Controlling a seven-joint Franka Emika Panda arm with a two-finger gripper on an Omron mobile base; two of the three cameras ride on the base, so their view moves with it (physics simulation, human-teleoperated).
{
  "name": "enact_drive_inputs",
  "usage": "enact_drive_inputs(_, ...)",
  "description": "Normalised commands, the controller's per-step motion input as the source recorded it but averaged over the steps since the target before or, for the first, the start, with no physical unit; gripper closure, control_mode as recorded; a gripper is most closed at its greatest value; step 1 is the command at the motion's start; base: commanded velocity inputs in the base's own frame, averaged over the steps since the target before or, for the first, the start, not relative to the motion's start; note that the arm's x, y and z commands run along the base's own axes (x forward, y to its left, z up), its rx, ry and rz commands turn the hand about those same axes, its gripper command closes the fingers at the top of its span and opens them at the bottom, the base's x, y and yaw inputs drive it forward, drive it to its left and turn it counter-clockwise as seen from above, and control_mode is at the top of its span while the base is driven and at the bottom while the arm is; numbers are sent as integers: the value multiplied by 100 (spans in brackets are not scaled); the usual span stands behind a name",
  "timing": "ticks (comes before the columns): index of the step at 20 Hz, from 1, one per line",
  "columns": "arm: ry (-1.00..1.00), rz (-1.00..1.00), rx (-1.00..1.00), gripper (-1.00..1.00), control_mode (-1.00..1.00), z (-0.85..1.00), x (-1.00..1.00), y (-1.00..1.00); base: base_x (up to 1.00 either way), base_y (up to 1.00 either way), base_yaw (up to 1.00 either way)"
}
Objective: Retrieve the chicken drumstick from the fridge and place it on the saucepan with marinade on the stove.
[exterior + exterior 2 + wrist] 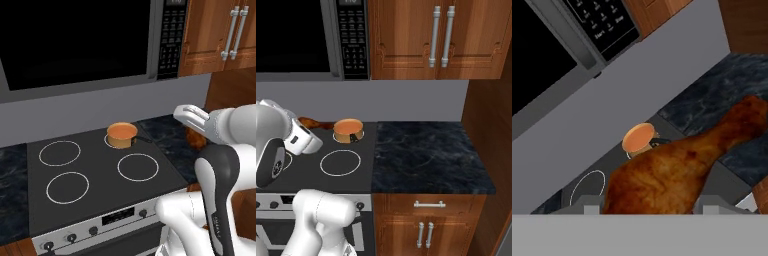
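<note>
A white robot arm carries the chicken drumstick (677, 170) in front of the stove (100, 185), the gripper (648, 207) closed around the meat's thick end while the bony end juts out ahead. In the right base view the drumstick (312, 122) hangs just left of the saucepan (348, 130), raised off the cooktop. The fetch from the fridge appears done; the step in hand is the carry to the pan. The tan-orange saucepan (122, 135) sits on the far right burner ring, its dark handle pointing right toward the black stone counter (426, 155). The next move likely calls for a long reach forward to centre the meat over the pan's narrow rim, then a descent and release. Room is open over the near burners; the microwave (75, 40) overhangs the far edge, limiting height there.
</note>
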Motion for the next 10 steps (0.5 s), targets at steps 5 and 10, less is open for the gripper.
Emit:
enact_drive_inputs(5, 0, 1, 0, 100, -100, -16, 91, 3, 0, 0, 0)
enact_drive_inputs(10, 0, 5, 0, 100, -100, -14, 79, 0, 0, 0, 0)
